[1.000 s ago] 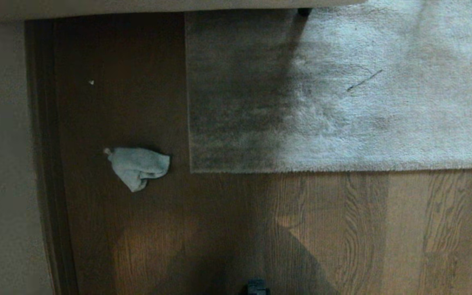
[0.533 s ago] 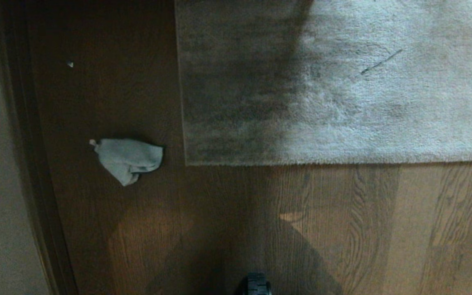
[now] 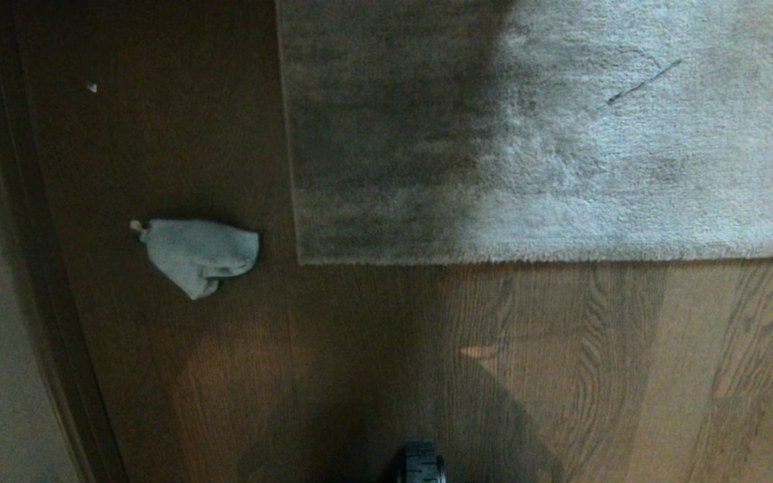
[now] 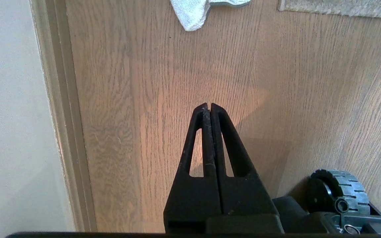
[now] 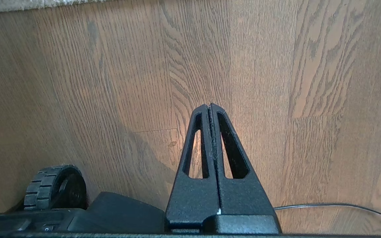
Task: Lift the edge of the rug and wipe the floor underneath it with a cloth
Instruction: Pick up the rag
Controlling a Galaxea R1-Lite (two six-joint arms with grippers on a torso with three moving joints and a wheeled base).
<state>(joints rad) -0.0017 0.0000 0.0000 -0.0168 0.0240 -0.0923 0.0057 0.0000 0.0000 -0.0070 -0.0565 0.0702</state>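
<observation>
On the floor left of the rug edge lies the cloth, untouched; left gripper and right gripper are pinched together, empty; picking up the cloth looks next

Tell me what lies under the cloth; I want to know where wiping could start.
The cloth rests crumpled on the bare wooden floor, apart from the rug edge. The boards directly beneath it are covered and cannot be seen.
</observation>
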